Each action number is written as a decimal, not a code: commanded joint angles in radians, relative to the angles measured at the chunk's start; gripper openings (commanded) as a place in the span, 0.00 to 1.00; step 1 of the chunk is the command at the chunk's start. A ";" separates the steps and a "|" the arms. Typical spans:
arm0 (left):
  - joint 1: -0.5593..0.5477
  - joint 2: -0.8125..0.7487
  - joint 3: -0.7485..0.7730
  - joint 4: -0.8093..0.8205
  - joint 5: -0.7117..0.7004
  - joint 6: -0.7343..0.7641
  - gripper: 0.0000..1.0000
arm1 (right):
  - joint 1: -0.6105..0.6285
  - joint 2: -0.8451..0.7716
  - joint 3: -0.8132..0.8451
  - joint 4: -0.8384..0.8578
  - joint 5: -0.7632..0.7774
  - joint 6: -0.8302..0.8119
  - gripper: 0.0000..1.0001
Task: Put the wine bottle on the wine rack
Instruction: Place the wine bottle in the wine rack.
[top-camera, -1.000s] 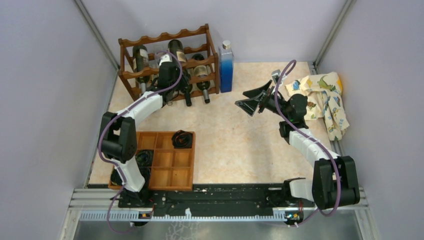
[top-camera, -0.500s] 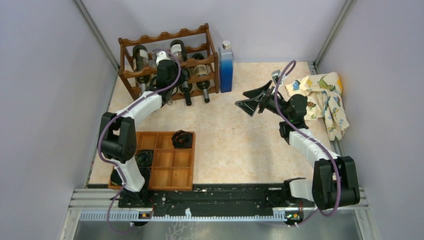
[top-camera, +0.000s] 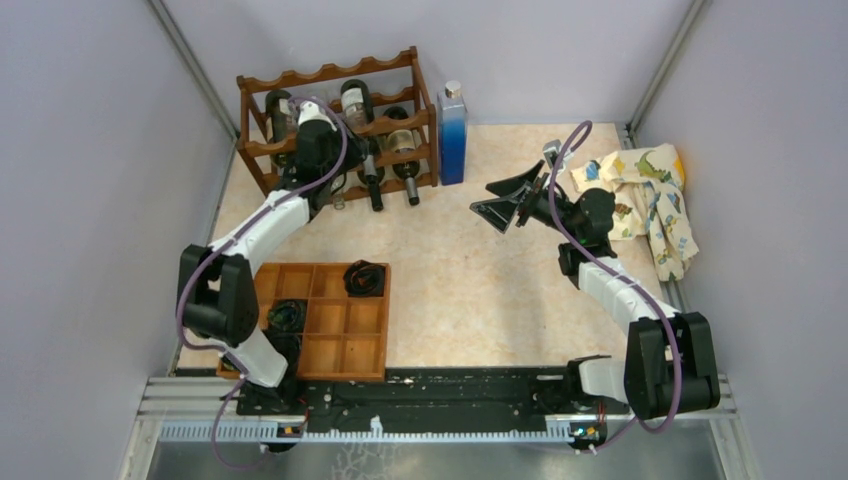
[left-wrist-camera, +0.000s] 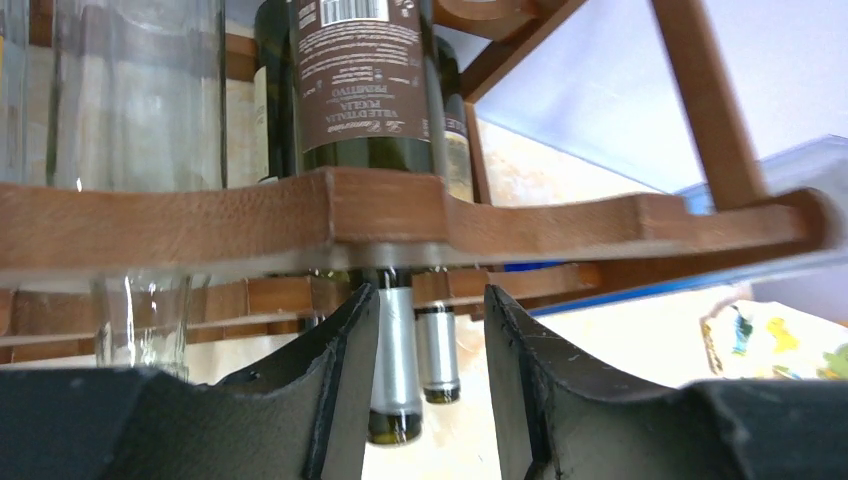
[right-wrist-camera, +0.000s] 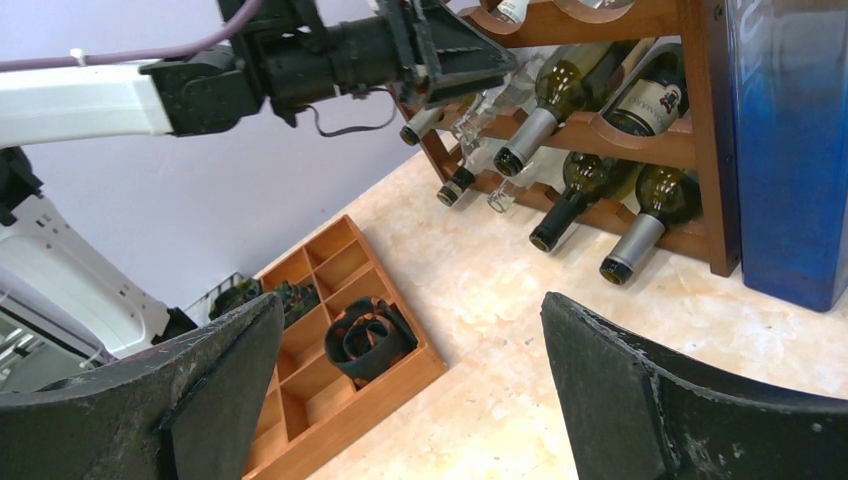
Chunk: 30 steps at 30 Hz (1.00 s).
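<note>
Reaching higher with the left arm (top-camera: 265, 215) than a second ago, pushing the elbow out toward the left wall and lifting the hand in front of the wine rack (top-camera: 330, 73); keeping the right arm (top-camera: 610, 280) just where it was, poised over the middle of the desk (top-camera: 480, 300). Holding the left hand (left-wrist-camera: 430, 300) released, fingers (left-wrist-camera: 335, 400) parted and gripping nothing, hovering just in front of a scalloped rail (left-wrist-camera: 200, 225) with a silver-capped neck (left-wrist-camera: 395, 370) showing in the gap beyond them; spreading the right hand (right-wrist-camera: 410, 310) wide, grasping nothing, above the desk.

Finding the wine rack standing at the far left corner of the desk and carrying several bottles lying on their sides, necks pointing toward the arms; seeing the wine bottle (left-wrist-camera: 365, 80), dark green with a brown label, lying in a scallop of that rail straight ahead of the left hand and apart from its fingers; noting a clear glass bottle (left-wrist-camera: 140, 150) lying just beside it on the left. Seeing the flat wooden tray (top-camera: 345, 345) sitting near the left arm's base, holding a black coiled item (top-camera: 363, 278) in its far right compartment and another dark item (top-camera: 288, 315) in a left compartment, kind impossible to tell. Spotting a tall blue bottle (top-camera: 452, 135) standing upright just beside the rack's right end, and a patterned cloth (top-camera: 650, 195) lying crumpled at the desk's right edge.
</note>
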 joint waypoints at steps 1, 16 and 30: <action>0.005 -0.122 -0.059 0.000 0.106 -0.002 0.49 | -0.006 -0.026 0.007 0.059 -0.016 -0.033 0.98; 0.012 -0.334 -0.105 0.016 0.600 0.385 0.74 | -0.006 -0.022 0.059 -0.097 -0.107 -0.317 0.98; 0.155 0.018 0.384 -0.336 1.060 1.104 0.76 | -0.008 -0.038 0.094 -0.212 -0.144 -0.403 0.98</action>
